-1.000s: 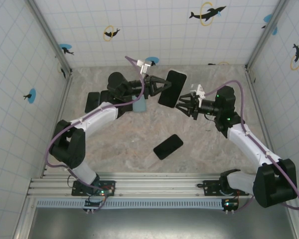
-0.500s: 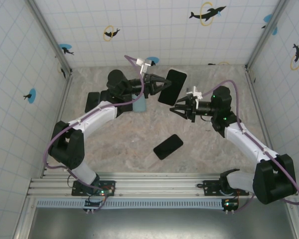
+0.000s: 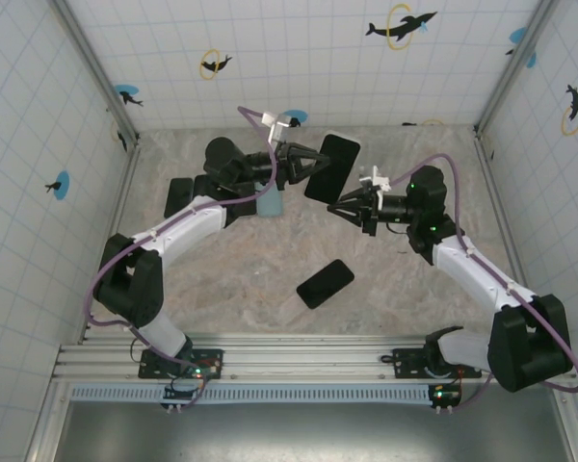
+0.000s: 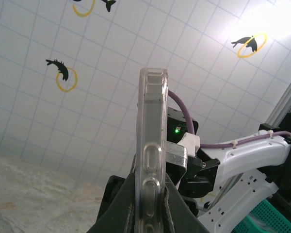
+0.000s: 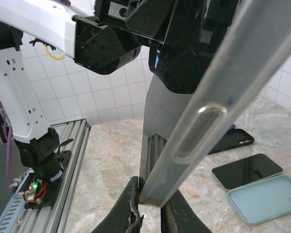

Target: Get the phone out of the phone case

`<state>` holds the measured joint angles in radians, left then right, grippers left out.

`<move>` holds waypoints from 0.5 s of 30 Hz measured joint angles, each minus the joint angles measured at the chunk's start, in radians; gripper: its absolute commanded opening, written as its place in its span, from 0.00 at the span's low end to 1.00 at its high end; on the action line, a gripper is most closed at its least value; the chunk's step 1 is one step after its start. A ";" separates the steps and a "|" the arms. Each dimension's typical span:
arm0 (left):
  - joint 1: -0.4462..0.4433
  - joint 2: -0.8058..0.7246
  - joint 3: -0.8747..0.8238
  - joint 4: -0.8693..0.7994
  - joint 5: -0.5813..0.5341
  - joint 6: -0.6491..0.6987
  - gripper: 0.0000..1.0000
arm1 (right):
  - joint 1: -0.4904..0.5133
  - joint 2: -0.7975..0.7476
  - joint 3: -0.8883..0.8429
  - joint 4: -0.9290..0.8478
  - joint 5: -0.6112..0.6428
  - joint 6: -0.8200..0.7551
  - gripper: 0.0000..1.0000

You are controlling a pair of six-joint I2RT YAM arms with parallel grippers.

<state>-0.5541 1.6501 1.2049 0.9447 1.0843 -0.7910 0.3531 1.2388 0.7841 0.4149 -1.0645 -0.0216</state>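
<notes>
the black phone in a clear plastic case [image 3: 333, 166] is up in the air, edge-on, over the far middle of the marbled table [image 3: 222, 279]. left gripper [image 3: 308, 166] is clamped on its side edge. right gripper [image 3: 337, 206] pinches its bottom corner, fingers [image 5: 132, 196] on both faces. a second black phone [image 3: 325, 283] lies flat nearer the bases. a pale blue case [image 3: 270, 204] lies under the left wrist.

From where I stand this looks like a robotics lab test cell, though little beyond the enclosure can be seen. White gridded wall panels [image 3: 299, 67] dotted with dolphin stickers [image 3: 401, 26] box in a marble-patterned bench [image 3: 222, 284]. The left arm [image 3: 178, 229] and right arm [image 3: 477, 274], both cabled, are bolted to an aluminium rail [image 3: 299, 352].
</notes>
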 measured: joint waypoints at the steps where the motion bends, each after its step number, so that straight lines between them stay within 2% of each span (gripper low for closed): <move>1: 0.002 0.002 -0.003 0.015 0.000 -0.016 0.00 | 0.005 0.000 0.007 -0.016 0.009 -0.024 0.10; 15: 0.006 0.002 -0.063 0.213 -0.077 -0.135 0.00 | 0.043 -0.048 0.029 -0.078 0.180 -0.211 0.03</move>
<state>-0.5484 1.6520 1.1423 1.1580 1.0077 -0.9257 0.3958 1.1904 0.8131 0.3370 -0.8845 -0.2329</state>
